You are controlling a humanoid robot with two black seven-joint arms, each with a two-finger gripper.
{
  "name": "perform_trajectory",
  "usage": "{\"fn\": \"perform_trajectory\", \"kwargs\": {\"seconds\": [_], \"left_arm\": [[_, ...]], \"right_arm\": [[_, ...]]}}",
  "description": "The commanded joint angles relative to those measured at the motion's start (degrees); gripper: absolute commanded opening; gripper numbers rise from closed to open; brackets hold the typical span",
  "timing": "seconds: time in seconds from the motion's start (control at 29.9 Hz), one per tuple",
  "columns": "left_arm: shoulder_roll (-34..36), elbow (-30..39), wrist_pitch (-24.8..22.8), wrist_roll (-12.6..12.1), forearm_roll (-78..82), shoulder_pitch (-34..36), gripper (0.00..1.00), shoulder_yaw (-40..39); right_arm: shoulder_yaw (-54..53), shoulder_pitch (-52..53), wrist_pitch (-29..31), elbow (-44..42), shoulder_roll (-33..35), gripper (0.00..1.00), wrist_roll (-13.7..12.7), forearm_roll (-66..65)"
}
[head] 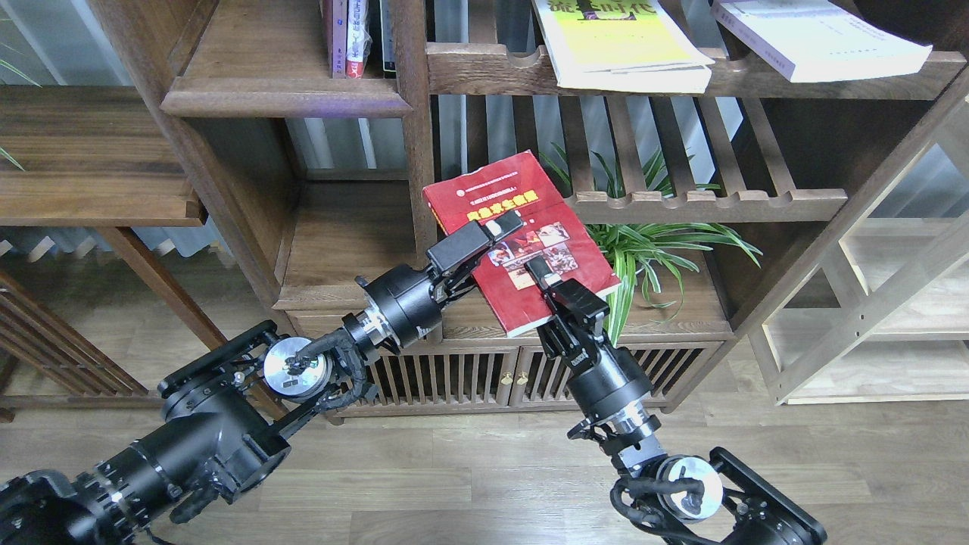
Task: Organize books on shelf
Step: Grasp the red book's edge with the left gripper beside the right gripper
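Item: red paperback (522,242), light, floppy, glossy. Your right end effector (539,274) is clamping its near edge; your left end effector (506,225) is open at the cover. Support near the spine.

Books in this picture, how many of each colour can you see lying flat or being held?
Red book: 1, held by the right gripper
Yellow-green book: 1
White-lavender book: 1
Total: 3

The top edge cuts off the yellow-green book (617,45) and white-lavender book (821,38).
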State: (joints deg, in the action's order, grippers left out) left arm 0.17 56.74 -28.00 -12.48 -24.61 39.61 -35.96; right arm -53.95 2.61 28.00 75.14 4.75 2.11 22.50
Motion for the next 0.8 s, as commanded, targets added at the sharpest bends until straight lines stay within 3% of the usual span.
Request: {"fn": "perform_trajectory", "kwargs": {"seconds": [0.0, 0.3, 0.5, 0.77], "left_arm": [[0.0, -0.1, 0.0, 0.0, 0.0, -0.1, 0.96, -0.3], [-0.2, -2.4, 0.0, 0.0, -1.8, 0.0, 0.95, -1.4], [-0.2, -3.6, 0.0, 0.1, -1.8, 0.0, 0.84, -2.9], [-0.2, -3.8, 0.0, 0.3, -1.7, 1.2, 0.8, -2.9]], "right_arm": [[0.2, -0.1, 0.0, 0.0, 0.0, 0.05, 0.0, 0.0], [0.3, -0.1, 0.0, -0.2, 0.0, 0.05, 0.0, 0.0], [0.3, -0.1, 0.0, -0.2, 0.0, 0.07, 0.0, -0.1], [1.1, 0.0, 0.0, -0.2, -0.7, 0.07, 0.0, -0.6]]}}
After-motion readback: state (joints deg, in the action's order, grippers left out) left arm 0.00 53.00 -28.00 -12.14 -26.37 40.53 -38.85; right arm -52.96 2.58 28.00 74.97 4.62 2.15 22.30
